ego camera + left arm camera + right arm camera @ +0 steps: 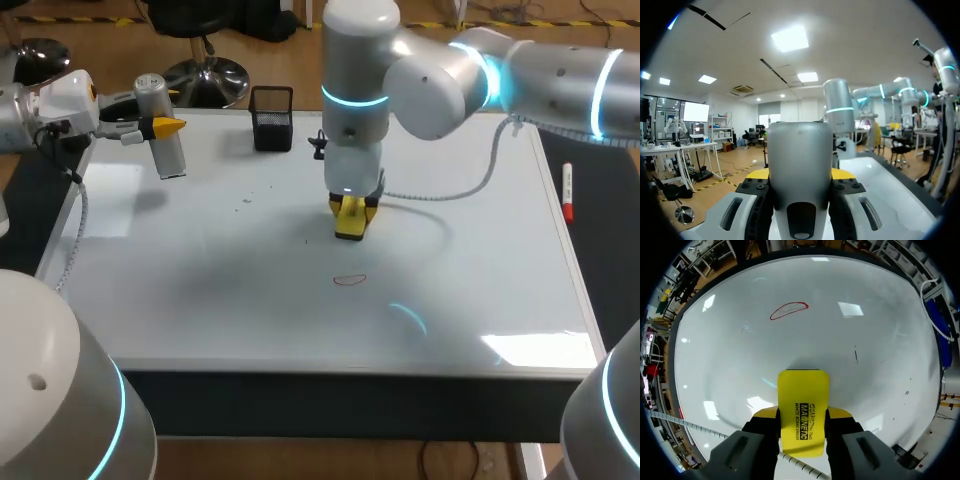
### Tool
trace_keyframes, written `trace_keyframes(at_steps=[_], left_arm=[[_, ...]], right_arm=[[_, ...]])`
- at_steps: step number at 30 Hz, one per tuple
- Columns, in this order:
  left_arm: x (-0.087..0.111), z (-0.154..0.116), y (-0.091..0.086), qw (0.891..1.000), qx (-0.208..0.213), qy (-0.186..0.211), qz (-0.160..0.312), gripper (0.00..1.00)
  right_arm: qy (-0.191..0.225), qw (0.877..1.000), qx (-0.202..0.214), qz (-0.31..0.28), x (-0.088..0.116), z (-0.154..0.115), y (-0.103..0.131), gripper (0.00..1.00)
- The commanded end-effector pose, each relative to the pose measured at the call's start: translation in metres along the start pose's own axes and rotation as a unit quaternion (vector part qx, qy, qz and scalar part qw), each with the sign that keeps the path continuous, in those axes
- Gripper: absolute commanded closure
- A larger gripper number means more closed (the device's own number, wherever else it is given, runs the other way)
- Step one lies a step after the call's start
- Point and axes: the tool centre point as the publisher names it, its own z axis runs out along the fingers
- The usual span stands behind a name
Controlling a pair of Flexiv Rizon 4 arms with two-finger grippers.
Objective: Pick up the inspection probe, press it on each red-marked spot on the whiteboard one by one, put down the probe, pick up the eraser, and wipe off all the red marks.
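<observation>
On the counter, the whiteboard [200, 290] takes up nearly the whole surface. At its far left corner the left gripper [160, 128] has its fingers closed on the probe [172, 155]. The probe is a stiff, smooth cylinder, probably slippery, and is held near mid-body. Near the board's middle the right gripper [802, 413] clamps the eraser [803, 390] by its long sides; it looks light and rigid. One red mark [788, 310] lies ahead of the eraser. The right wrist view shows its looped outline, which is only faint in the head view.
</observation>
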Motion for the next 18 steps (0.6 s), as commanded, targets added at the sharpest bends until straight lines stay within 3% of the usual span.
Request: trace_keyframes(at_steps=[1, 18], left_arm=[[0.002, 0.000, -0.001, 1.000, 0.000, -0.002, 0.001, 1.00], [0.002, 0.000, -0.001, 1.000, 0.000, -0.002, 0.001, 1.00]], right_arm=[[0.001, 1.000, 0.000, 0.004, 0.016, 0.015, -0.005, 1.00], [0.016, 0.999, -0.003, 0.038, 0.056, 0.019, -0.010, 1.00]])
